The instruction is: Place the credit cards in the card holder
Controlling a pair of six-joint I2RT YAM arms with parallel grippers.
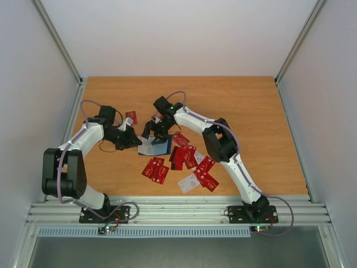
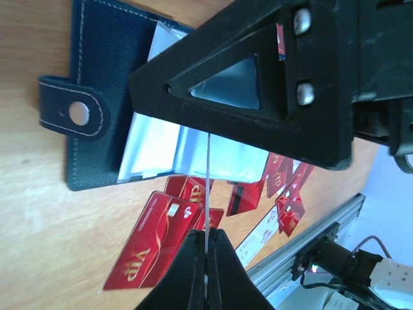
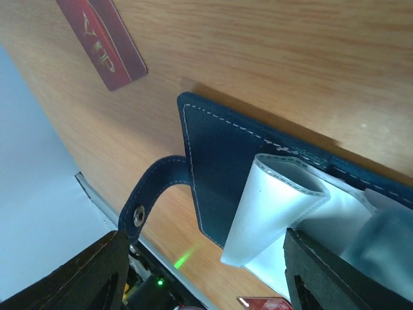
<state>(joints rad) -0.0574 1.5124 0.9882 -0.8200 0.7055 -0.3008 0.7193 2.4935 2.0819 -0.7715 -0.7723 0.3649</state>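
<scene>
The left gripper (image 2: 206, 237) is clenched on a white card (image 2: 208, 187), seen edge-on and reaching from its tips toward the open card holder (image 2: 106, 90). Several red credit cards (image 2: 145, 248) lie beside those jaws. The right gripper (image 3: 203, 258) is released, its jaws straddling the holder's pale inner sleeve (image 3: 274, 206).

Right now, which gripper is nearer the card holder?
Right. The right gripper hangs open directly over the card holder, straddling its pale inner sleeve. The left gripper sits just beside the holder, shut on a thin card pointed at it.
</scene>
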